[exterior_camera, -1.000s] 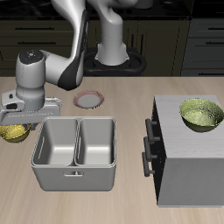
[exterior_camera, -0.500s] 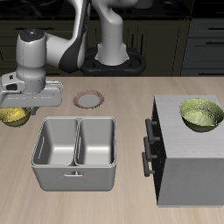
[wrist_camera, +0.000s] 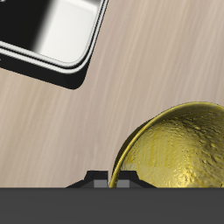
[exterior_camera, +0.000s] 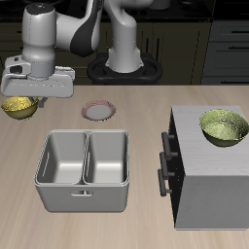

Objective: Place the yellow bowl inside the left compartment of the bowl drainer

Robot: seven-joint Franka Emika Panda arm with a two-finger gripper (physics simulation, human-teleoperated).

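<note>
The yellow bowl (exterior_camera: 17, 107) hangs above the table, off one end of the bowl drainer (exterior_camera: 86, 171) and farther back than it. My gripper (exterior_camera: 26, 100) is shut on the bowl's rim. In the wrist view the bowl (wrist_camera: 181, 150) fills the space beside the fingertips (wrist_camera: 98, 178), its mottled inside facing up, and the rim passes between the two pads. A corner of the grey bowl drainer (wrist_camera: 51, 39) shows below on the wooden table. Both drainer compartments hold nothing.
A big grey cabinet (exterior_camera: 209, 190) with dark handles stands beside the drainer, with a larger yellow-green bowl (exterior_camera: 224, 127) on top. A pinkish ring-shaped plate (exterior_camera: 99, 111) lies behind the drainer. The robot's base (exterior_camera: 124, 64) stands at the back.
The gripper has risen with the yellow bowl in it, lifting the bowl off the table beside the drainer. Nothing else has moved.
</note>
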